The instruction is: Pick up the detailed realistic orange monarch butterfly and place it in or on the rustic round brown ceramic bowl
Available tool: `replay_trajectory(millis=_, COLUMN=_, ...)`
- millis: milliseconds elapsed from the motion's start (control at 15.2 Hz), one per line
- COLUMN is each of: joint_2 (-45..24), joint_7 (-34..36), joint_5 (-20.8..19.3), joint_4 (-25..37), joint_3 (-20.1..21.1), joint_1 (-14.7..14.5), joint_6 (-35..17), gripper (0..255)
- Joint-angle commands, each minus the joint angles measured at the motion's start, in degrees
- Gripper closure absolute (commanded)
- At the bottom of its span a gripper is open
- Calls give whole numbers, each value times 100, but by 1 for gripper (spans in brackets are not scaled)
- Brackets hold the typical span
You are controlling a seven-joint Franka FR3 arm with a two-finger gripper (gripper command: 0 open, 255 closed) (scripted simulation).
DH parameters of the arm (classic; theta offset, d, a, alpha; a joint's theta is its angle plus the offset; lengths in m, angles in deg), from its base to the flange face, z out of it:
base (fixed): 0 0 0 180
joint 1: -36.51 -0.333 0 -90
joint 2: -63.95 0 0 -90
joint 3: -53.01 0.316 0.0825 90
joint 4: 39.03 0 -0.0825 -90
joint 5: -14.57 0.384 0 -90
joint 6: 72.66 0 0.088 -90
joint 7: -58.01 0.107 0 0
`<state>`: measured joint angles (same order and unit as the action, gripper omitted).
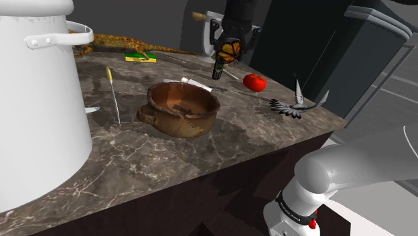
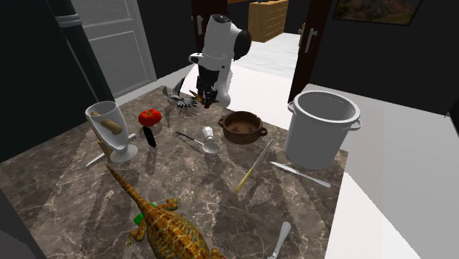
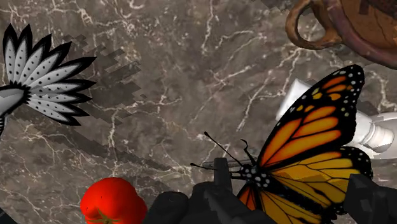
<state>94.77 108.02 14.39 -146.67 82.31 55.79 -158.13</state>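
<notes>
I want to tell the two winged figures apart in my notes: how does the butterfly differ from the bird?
The butterfly is orange with black veins; the bird is grey and black. The butterfly is clasped in the end effector, raised above the countertop; the bird lies on the countertop, with nothing touching it. Both are winged animal figures.

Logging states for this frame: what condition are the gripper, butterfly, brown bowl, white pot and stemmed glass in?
gripper: shut on the butterfly, above the counter.
butterfly: clasped between the fingers, wings spread open, off the surface.
bowl: upright, empty.
pot: upright, no lid on it.
glass: upright, with something tan inside.
</notes>
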Motion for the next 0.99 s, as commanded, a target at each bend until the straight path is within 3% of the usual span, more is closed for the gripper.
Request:
replay_trajectory(millis=0, joint_2=-126, joint_7=304, joint_5=44, joint_4=208, joint_3=274, joint_1=-14, joint_6=106, gripper=255)
replay_trajectory(millis=462, joint_2=-802, joint_7=1467, joint_5=14, joint_4=1058, joint_3=1422, joint_1=40, joint_6=401, gripper=255)
replay_trajectory(millis=792, joint_2=-1658, joint_7=2491, joint_5=-375, joint_4=1889, joint_3=2574, joint_1=211, joint_6=664, gripper=255)
replay_trajectory(millis=924, joint_2=-1548, joint_7=2462, joint_5=-297, joint_4=1648, joint_3=2495, joint_1=169, joint_6=494, gripper=255)
